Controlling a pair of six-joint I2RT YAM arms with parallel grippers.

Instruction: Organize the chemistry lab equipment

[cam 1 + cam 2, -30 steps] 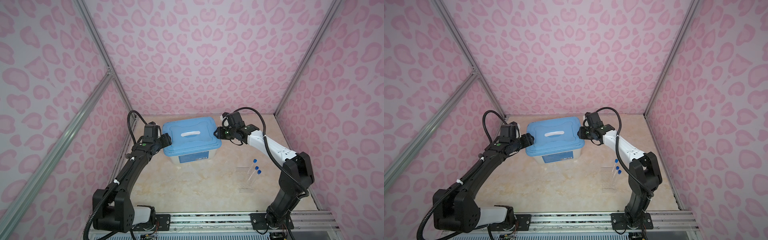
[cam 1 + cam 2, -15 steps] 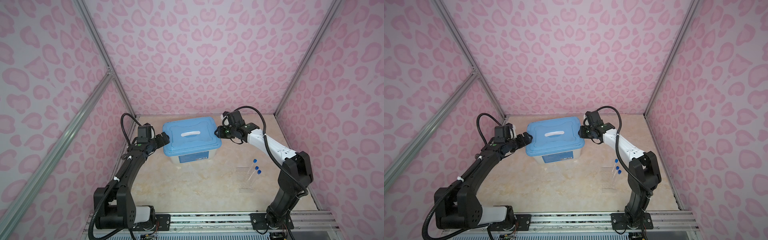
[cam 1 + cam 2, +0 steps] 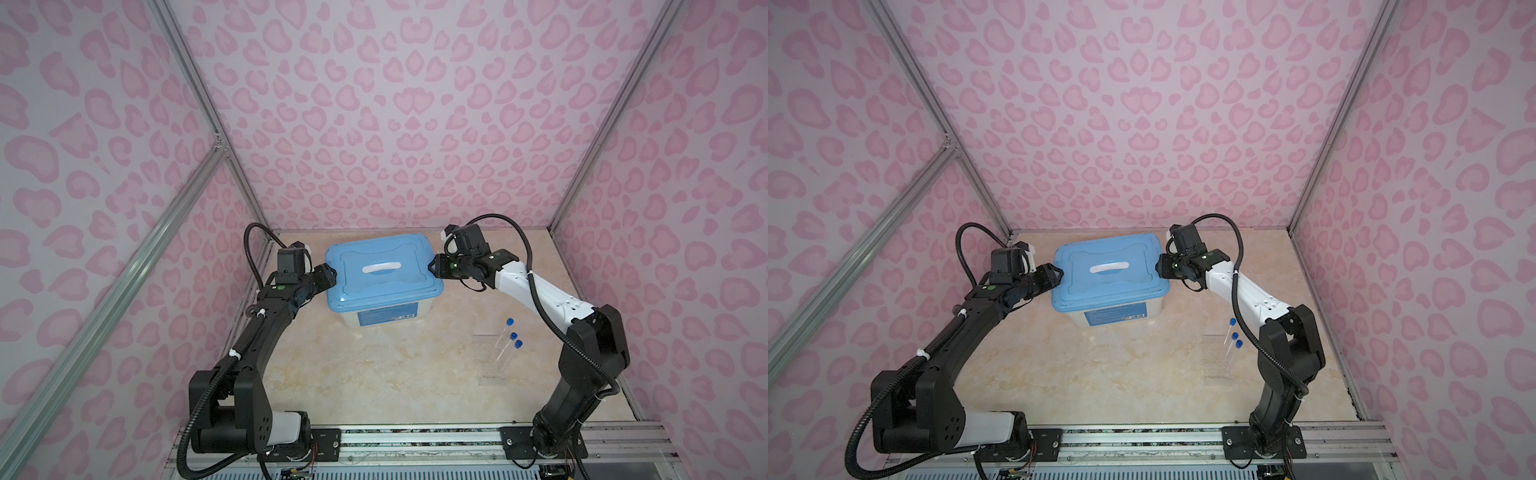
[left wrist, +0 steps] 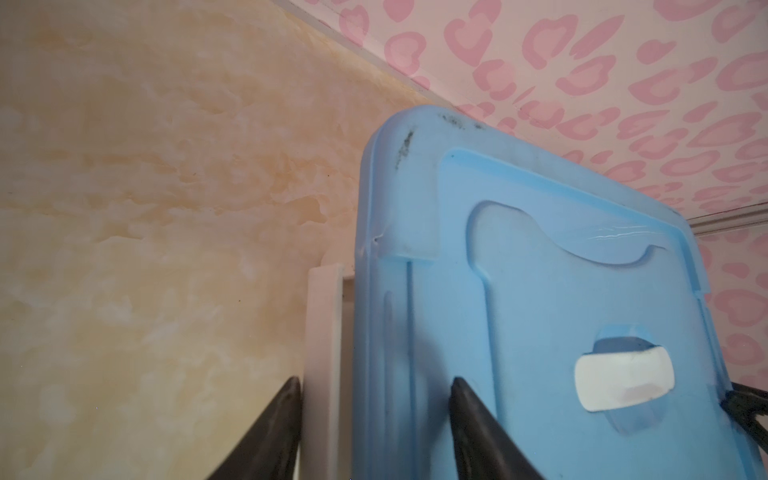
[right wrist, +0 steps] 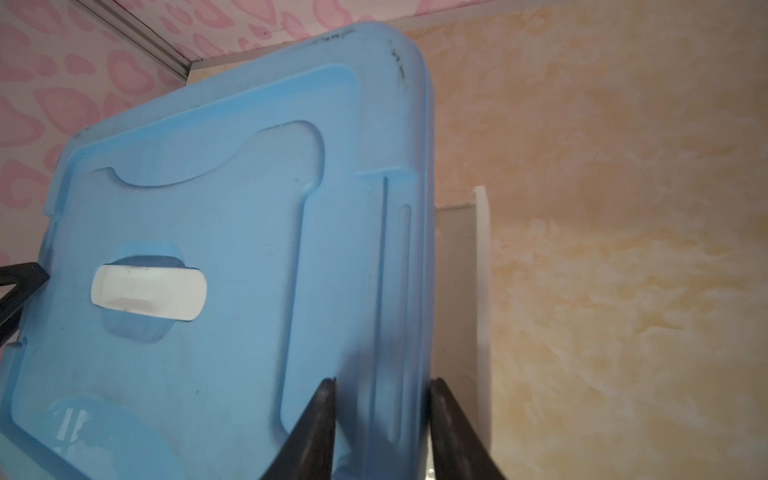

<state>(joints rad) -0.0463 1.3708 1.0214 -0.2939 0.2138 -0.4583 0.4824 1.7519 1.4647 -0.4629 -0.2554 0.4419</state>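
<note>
A white box (image 3: 350, 318) with a blue lid (image 3: 353, 284) and white handle (image 3: 381, 268) sits toward the back of the beige marbled desk (image 3: 374, 374). Pink-patterned walls (image 3: 395, 124), edged by metal bars (image 3: 587, 166), enclose the desk on three sides.

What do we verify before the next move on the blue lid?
1. Hold of the right gripper on the blue lid: ok. There is a finger on each side of the rim and it looks clamped.
2. Hold of the left gripper: cannot tell. The fingers straddle the rim and a white latch, and contact is unclear.
3. Latches released: cannot tell.
4. Lid flat on the white box: ok.
5. The blue-capped tubes in the clear rack stand apart from the box and both grippers: ok.
</note>
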